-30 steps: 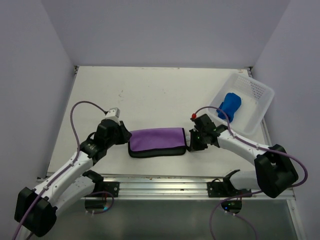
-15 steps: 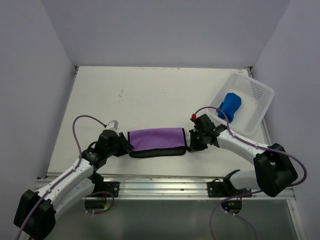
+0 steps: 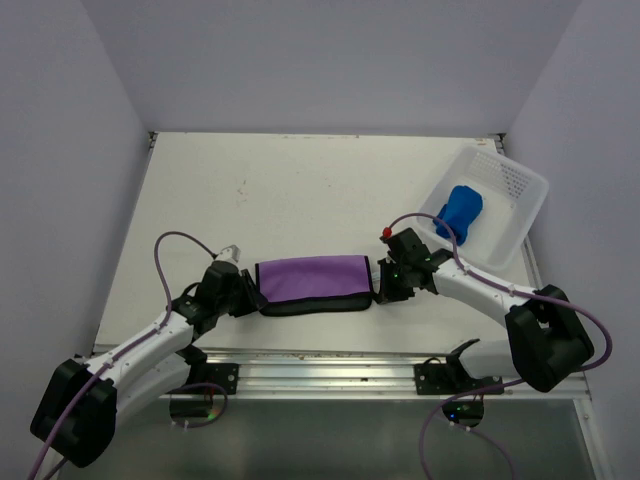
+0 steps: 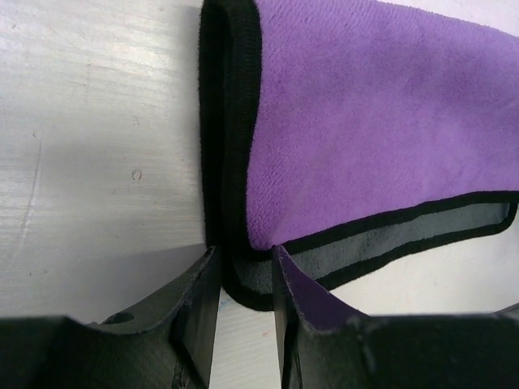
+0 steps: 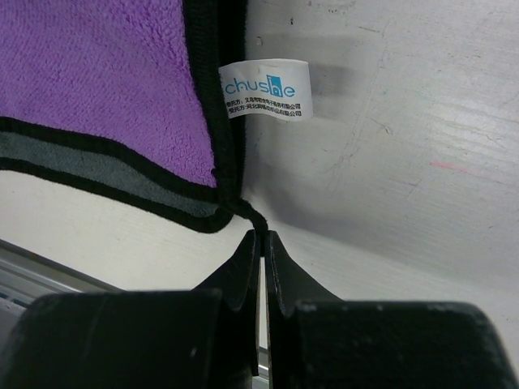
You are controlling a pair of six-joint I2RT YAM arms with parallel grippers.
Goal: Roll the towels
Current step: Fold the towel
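The left claw (image 4: 243, 261) sits low on the table (image 3: 300, 190) at the near left corner of the purple towel (image 3: 312, 282). Its fingers are a narrow way apart, and the towel's black-trimmed folded edge fills the gap at their tips. I cannot tell whether they actually grip it or only straddle it. From this claw the towel spreads forward and to the right, purple side up, with a grey strip showing along the near hem. The right claw (image 5: 261, 235) is at the opposite near corner with its fingers closed to a thin slit, pinching the tip of the black trim. Just ahead of this claw a white label (image 5: 266, 89) sticks out from the towel's edge, and the cloth lies to its left. The blue towel (image 3: 463, 210) lies bunched in the basket (image 3: 530, 185), well beyond the right claw and to its right
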